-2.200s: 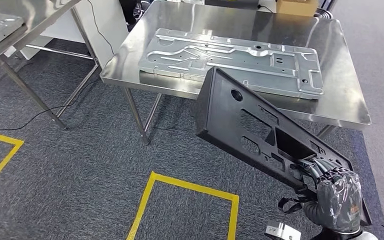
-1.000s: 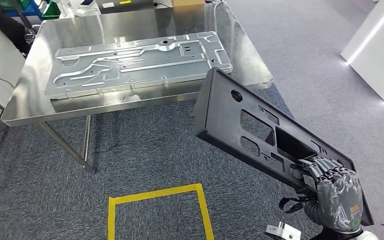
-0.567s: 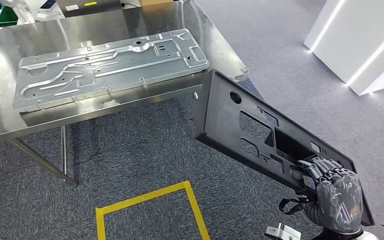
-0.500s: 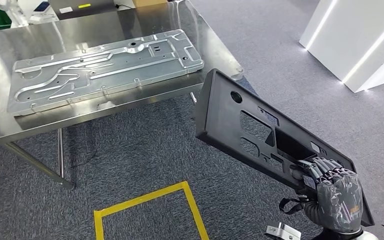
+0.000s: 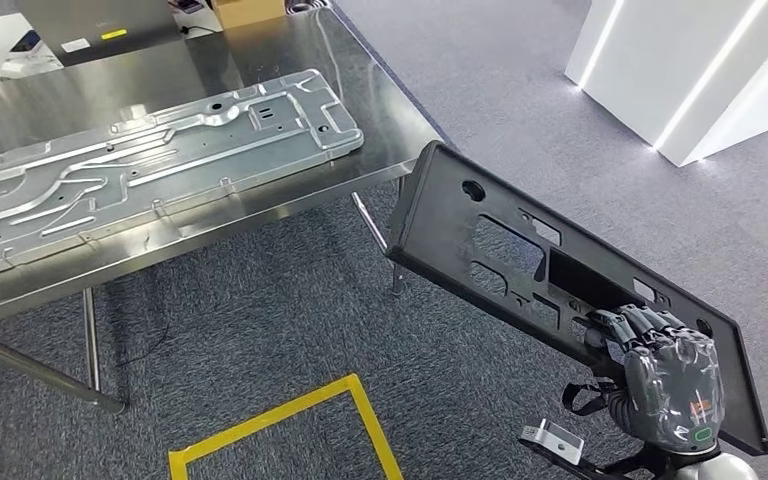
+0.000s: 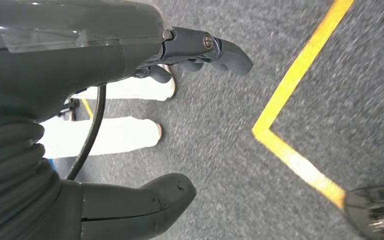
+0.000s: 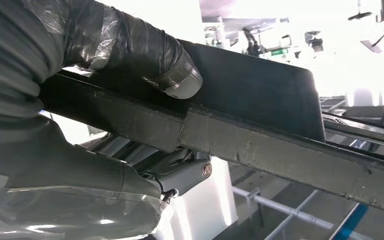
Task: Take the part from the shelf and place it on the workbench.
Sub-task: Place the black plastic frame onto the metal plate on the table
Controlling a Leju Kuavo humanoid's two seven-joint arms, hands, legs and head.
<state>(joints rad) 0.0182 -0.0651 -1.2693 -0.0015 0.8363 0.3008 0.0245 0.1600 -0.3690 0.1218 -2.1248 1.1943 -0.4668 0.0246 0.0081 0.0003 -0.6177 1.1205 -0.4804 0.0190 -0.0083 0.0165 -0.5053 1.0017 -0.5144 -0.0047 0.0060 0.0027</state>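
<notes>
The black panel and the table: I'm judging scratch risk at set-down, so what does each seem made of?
Black panel: probably moulded plastic; matte, with moulded cutouts and a thick rough edge in the right wrist view. Right hand holds it.
Table: likely stainless steel; brushed, reflective sheen.
Plate on it: apparently stamped galvanised sheet metal; dull silver, pressed ribs.

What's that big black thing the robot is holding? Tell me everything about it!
The long flat black panel looks like matte plastic. It has a raised rim, one small round hole near its far end and several rectangular cut-outs along it. The robot's right hand grips its near end, fingers hooked through a cut-out and thumb pressed on its edge in the right wrist view. It is held tilted in the air above the grey carpet, beside the steel workbench and not touching it.
</notes>
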